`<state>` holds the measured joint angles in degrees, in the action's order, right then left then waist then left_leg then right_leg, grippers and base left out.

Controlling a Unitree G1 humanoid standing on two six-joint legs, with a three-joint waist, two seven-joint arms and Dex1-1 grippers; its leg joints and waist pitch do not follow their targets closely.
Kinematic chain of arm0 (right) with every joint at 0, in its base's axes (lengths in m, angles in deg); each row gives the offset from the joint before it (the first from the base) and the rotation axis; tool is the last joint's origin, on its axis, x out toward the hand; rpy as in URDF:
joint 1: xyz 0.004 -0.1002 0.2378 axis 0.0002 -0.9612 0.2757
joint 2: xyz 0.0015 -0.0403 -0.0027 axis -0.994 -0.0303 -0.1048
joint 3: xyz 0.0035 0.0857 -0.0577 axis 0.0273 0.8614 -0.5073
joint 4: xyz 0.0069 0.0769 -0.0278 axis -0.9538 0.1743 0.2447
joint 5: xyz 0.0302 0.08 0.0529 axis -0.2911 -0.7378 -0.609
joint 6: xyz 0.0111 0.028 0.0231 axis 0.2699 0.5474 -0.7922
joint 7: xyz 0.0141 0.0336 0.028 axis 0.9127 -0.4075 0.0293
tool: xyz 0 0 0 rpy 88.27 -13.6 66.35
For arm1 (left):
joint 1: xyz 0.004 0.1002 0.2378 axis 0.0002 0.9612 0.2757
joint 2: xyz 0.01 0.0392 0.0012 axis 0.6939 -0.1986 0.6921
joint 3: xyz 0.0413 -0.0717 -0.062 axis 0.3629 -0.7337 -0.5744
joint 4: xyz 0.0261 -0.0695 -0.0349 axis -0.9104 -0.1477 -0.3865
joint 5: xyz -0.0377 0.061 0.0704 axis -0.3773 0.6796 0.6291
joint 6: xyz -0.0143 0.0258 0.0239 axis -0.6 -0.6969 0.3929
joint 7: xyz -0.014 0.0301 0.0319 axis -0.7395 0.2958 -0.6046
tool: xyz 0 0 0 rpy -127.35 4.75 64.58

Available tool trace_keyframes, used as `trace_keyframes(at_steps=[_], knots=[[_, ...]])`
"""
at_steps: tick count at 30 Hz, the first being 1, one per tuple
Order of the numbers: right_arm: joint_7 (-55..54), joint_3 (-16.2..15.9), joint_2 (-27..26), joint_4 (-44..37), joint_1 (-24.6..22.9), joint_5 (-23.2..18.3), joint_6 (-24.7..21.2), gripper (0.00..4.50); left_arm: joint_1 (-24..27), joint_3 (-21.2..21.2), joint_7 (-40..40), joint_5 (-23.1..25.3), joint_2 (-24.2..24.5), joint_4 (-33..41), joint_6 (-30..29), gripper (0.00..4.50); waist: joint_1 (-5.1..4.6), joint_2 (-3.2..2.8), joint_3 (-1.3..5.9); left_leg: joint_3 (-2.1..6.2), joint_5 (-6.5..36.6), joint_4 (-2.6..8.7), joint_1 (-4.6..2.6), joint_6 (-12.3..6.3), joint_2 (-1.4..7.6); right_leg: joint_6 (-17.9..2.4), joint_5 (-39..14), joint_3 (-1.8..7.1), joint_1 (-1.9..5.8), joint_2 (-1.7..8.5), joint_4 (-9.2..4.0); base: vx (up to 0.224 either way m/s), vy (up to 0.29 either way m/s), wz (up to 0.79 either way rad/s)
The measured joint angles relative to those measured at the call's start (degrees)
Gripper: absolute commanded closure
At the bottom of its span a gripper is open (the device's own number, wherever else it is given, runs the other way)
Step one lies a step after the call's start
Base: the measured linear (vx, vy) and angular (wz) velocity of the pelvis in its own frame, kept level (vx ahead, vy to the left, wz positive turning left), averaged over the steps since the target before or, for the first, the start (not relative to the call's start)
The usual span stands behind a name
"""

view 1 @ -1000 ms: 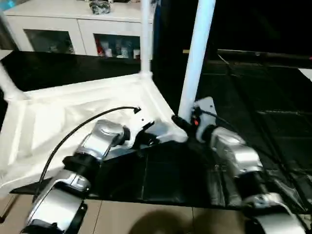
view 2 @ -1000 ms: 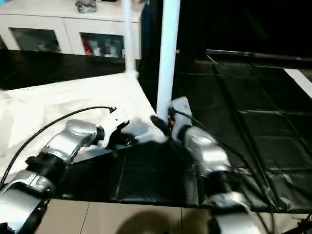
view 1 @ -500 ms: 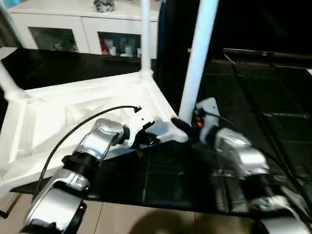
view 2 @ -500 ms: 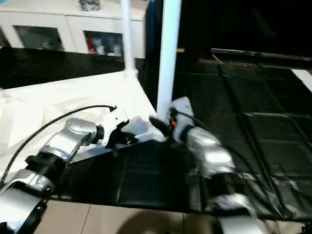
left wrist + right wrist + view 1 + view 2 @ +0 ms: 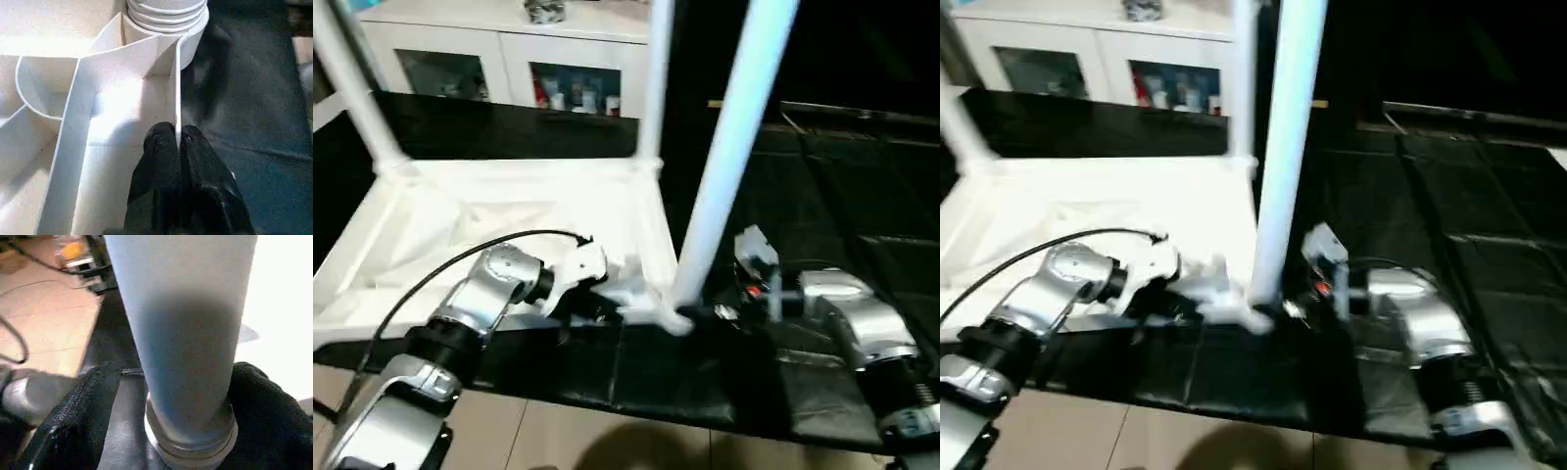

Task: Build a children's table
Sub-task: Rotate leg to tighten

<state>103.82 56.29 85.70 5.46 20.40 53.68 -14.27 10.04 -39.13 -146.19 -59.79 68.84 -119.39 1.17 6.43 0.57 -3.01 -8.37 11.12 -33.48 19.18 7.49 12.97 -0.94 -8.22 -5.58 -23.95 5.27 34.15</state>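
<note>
White ribbed tabletop [image 5: 509, 211] lies underside-up with 3 legs [image 5: 734, 166] socketed upright; left tool [image 5: 178, 142] pinches its rim, right tool [image 5: 181, 396] straddles one leg, fingers spread.

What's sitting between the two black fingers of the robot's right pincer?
The base of a white table leg stands between the right pincer fingers, seen in the right wrist view. The fingers flank it on both sides; whether they press on it I cannot tell.

White cabinet [image 5: 499, 59] (glass doors) behind black mat [image 5: 842, 225].
</note>
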Motion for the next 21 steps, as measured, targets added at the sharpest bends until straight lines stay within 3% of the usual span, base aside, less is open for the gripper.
trace_keyframes(at_steps=[7, 9, 11, 14, 21], knots=[[5.14, -1.67, -0.18, 1.47, 1.45, -0.05, 0.34, 1.3, 0.25, 1.46, -4.77, -0.27, 2.3, 1.9, 1.99, 4.5, 0.49, 0.19, -0.09, -0.01, 0.0, -0.07, 0.29, -0.01, 0.07, -0.08, 0.04, 0.02, -0.02, 0.0, 0.0, 0.0, 0.0, 0.0], [6.19, -1.82, -0.29, 2.17, 2.15, -0.23, 0.45, 1.68, 0.32, 1.68, -5.46, -0.27, 2.69, 2.34, 2.46, 4.5, 0.72, 0.19, -0.09, -0.01, 0.0, -0.09, 0.35, -0.01, 0.08, -0.11, 0.06, 0.02, -0.03, 0.01, 0.0, 0.0, 0.0, 0.0], [6.94, -2.09, -0.4, 2.17, 2.23, -0.4, 0.61, 1.7, 0.42, 1.8, -5.76, -0.26, 2.8, 2.77, 2.52, 4.5, 0.89, 0.23, -0.07, -0.01, -0.01, -0.1, 0.39, -0.01, 0.1, -0.11, 0.06, 0.02, -0.03, 0.01, 0.01, 0.0, 0.0, 0.0], [7.57, -2.61, -0.81, 2.17, 2.23, -0.43, 0.93, 2.09, 0.5, 2.09, -5.94, -0.26, 2.9, 3.31, 2.54, 4.5, 1.2, 0.24, -0.07, -0.03, -0.01, -0.11, 0.42, -0.01, 0.11, -0.12, 0.06, 0.02, -0.04, 0.01, 0.02, 0.0, 0.0, 0.0], [8.16, -2.68, -0.85, 2.05, 2.35, -0.41, 2.23, 2.42, 0.54, 2.12, -6.08, -0.37, 3.05, 3.66, 2.54, 4.5, 1.57, 0.3, -0.03, -0.05, -0.01, -0.12, 0.38, -0.01, 0.13, -0.12, 0.04, 0.02, -0.03, 0.01, 0.05, 0.0, 0.0, 0.0]])
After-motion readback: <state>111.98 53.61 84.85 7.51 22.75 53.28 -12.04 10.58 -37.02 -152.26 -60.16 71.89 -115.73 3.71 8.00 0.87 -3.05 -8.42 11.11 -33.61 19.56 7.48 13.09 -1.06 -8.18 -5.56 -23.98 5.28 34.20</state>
